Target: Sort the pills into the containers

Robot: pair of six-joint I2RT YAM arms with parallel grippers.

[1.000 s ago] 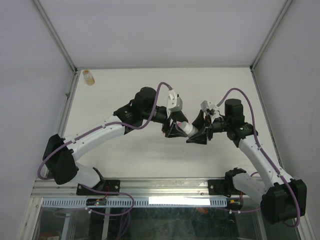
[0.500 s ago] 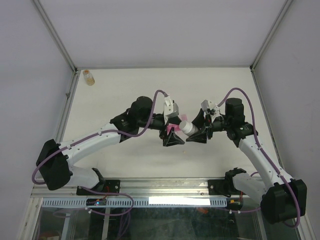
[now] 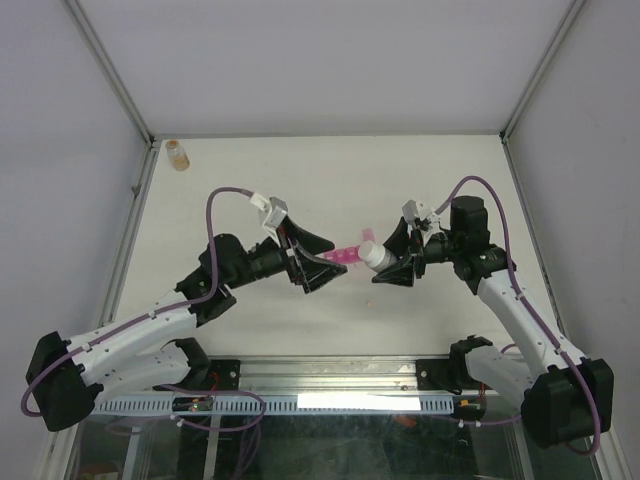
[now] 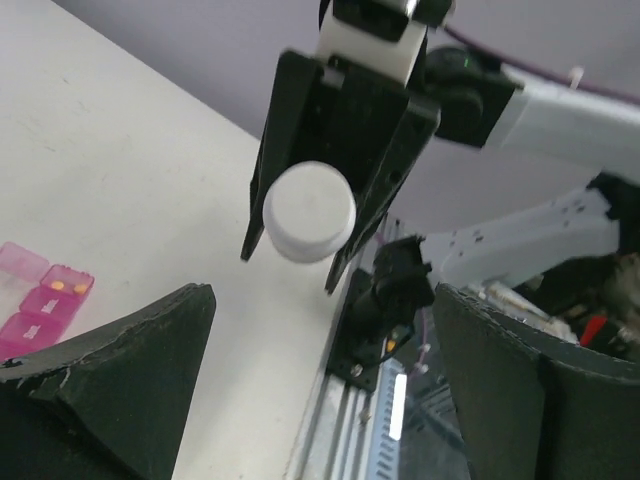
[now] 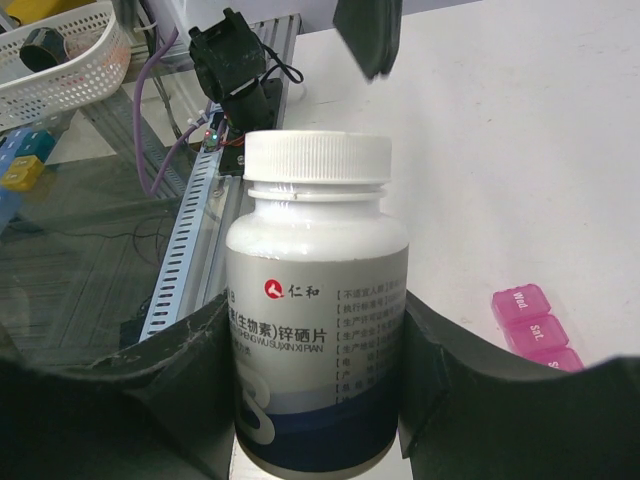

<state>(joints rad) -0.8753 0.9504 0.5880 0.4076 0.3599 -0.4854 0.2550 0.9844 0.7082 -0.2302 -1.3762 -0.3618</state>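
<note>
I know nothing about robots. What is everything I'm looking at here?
pill bottle: one, white, in the right end effector
pill organiser: one, translucent pink, on the table near the pill bottle
pills: two, orange specks, in one organiser compartment
amber bottle: one, table's far left corner
basket: one, white, off the table, past its rail
table: one, white
left end effector: one, black, open
right end effector: one, black, shut on the pill bottle
</note>
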